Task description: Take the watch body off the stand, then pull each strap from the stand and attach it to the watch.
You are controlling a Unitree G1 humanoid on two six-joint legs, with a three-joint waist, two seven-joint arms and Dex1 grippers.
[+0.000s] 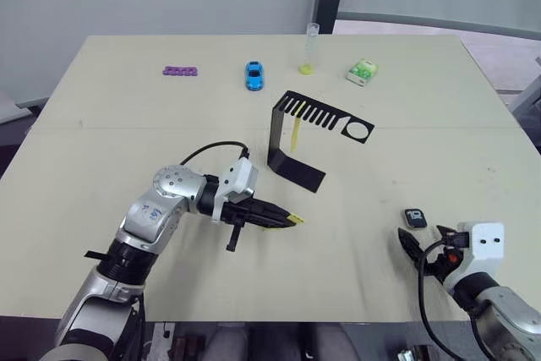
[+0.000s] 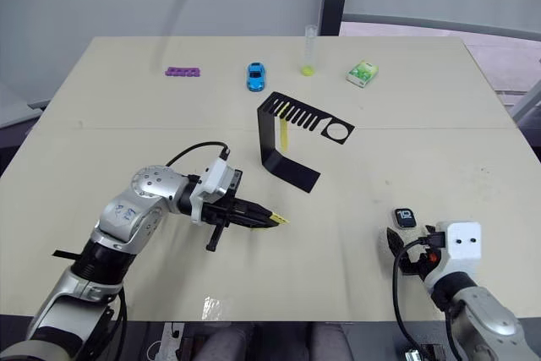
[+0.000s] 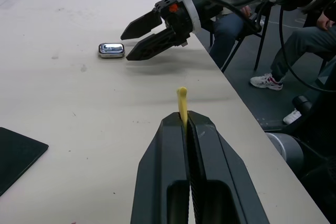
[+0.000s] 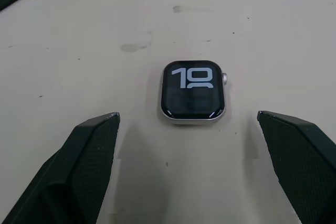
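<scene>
While the watch body (image 4: 192, 92) just lies flat on the counter (image 1: 127, 124), the right gripper (image 4: 191, 166) sits spread wide right by it. Left gripper (image 1: 287, 219) has one yellow strap (image 3: 182, 104) pinched; another strap (image 1: 296, 131) hangs on the stand (image 1: 296, 145).

Glossy glass-faced, shiny metal-rimmed watch body (image 4: 192, 92) on matt, faintly smudged table (image 4: 79, 24).
</scene>
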